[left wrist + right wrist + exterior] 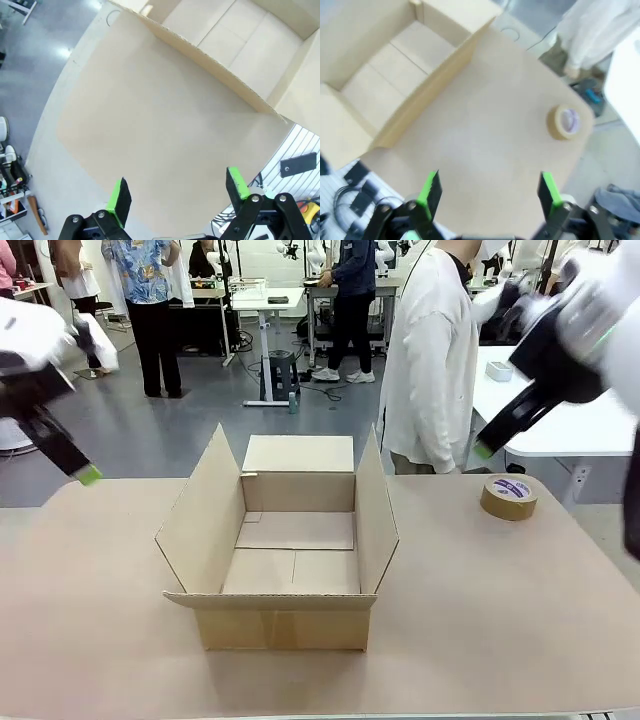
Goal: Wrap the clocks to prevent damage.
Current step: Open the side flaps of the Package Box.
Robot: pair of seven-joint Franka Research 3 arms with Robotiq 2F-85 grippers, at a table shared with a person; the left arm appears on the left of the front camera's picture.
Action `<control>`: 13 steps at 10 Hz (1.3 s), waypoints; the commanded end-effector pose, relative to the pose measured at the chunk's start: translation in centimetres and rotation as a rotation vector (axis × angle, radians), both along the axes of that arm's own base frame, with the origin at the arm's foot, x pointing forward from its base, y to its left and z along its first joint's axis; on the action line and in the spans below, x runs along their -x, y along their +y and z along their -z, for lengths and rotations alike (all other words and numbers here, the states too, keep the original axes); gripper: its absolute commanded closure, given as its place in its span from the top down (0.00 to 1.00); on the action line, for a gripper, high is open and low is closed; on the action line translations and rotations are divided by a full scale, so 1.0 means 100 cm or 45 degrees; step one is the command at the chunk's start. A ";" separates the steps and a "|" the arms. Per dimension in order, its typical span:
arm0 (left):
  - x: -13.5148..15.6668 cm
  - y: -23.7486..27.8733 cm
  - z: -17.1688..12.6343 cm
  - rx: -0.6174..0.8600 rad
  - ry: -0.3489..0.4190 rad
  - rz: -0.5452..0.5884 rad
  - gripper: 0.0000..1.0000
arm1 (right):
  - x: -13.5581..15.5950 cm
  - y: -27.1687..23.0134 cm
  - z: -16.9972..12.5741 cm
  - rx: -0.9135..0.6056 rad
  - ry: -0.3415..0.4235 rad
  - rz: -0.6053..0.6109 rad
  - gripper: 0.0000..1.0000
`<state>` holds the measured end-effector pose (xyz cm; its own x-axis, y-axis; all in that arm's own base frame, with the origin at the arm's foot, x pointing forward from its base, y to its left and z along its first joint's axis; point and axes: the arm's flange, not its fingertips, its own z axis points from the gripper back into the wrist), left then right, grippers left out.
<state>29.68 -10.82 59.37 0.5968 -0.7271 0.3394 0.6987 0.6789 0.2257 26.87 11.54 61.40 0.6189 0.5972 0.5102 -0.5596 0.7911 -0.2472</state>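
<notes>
- Cardboard is all that the box [205, 520] holds: its floor is bare, with nothing laid inside. It sits in the middle of the table [500, 630], with the side flaps standing up, the far flap tipped back and the near flap folded outward over the front.
- I cannot tell where the clocks are. No wrapping has begun, so I judge the task to be at its very start.
- Your left claw [178, 190] is released, jaws wide with nothing between them. It hangs above bare table just outside the box's left flap.
- Your right claw [488, 187] is likewise released and empty, high over the table between the box's right flap and the tape roll [508, 497].
- The tape roll lies flat near the far right corner, well apart from the box. A person [430, 360] in white stands beyond that edge of the table.
- For the step in hand, I would wait until a clock and something to wrap it in reach the table before lowering either arm.
- When you do come down, approach from above the open table rather than across the box. The upright side flaps stand in the way of a sideways sweep, which would likely fold them or drag the box.
- A clock face is probably fragile, so plan to grip the wrapping, not the glass.
</notes>
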 end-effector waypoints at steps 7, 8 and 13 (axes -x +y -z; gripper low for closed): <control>-0.004 0.054 -0.038 0.444 -0.034 0.703 1.00 | -0.012 -0.083 -0.036 -0.516 0.118 -0.768 1.00; 0.003 0.072 -0.038 0.458 -0.077 0.716 1.00 | -0.008 -0.103 -0.036 -0.560 0.069 -0.806 1.00; 0.029 0.146 -0.056 0.492 -0.164 0.487 0.40 | 0.005 -0.132 -0.022 -0.426 -0.006 -0.506 0.40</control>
